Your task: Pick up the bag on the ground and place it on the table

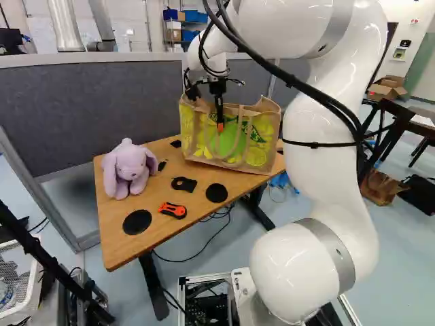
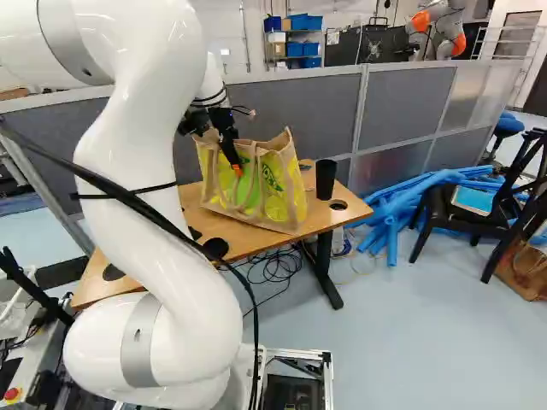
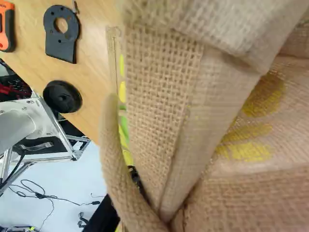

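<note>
A white robot arm (image 1: 319, 149) rises closest to the camera in both base views, bending over toward a yellow-and-green burlap bag (image 1: 255, 139), the landmark here. The bag stands upright on a wooden table (image 1: 112, 231), two handles at its top.

Nearer than the bag and to its left, in the left base view, a round black disc (image 1: 137, 222) lies flat by the table's edge. Next comes an orange-and-black tool (image 1: 172, 210), then a black plate with a hole (image 1: 184, 184). A second round black disc (image 1: 217, 193) lies just in front of the bag. Left of the bag sits a lilac plush rabbit (image 1: 129, 170).

At the bag's near upper side, among the handles, the black gripper (image 1: 220, 127) points downward. In the wrist view, burlap fills most of the space ahead of it and a handle curves close by; whether its jaws are apart, closed or holding the handle cannot be told.

Right of the bag, in the right base view, a black cup (image 2: 326, 179) stands on the table. Farther right, blue foam tubes (image 2: 393, 224) lie on the floor. Behind the bag runs a grey partition (image 2: 406, 101), and beyond that are shelves with blue bins (image 2: 306, 34) and another robot (image 2: 440, 26).
</note>
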Available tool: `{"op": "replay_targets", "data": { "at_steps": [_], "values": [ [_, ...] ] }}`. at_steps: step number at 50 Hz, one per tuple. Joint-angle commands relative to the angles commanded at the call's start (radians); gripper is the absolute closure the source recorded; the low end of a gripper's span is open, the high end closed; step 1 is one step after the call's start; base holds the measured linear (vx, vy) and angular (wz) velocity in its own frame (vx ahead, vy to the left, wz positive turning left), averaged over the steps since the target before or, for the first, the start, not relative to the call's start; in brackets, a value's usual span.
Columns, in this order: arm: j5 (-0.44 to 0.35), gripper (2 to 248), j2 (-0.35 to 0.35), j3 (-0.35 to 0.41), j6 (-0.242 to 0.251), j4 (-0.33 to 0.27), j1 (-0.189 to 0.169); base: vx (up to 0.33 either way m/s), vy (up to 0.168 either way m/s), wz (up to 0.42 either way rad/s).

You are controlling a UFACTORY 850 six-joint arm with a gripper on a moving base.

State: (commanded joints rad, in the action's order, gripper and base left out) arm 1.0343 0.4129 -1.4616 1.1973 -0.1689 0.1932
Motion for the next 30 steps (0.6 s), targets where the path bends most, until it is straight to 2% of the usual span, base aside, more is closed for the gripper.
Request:
{"op": "replay_targets", "data": {
  "at_steps": [26,27,30],
  "values": [
    [-0.001,217,0.007,-0.001,0.0,0.0,0.0,0.0,0.0,0.0],
    [-0.001,209,0.007,-0.001,0.0,0.0,0.0,0.0,0.0,0.0],
    [-0.001,209,0.007,-0.001,0.0,0.0,0.0,0.0,0.0,0.0]
  ]
}}
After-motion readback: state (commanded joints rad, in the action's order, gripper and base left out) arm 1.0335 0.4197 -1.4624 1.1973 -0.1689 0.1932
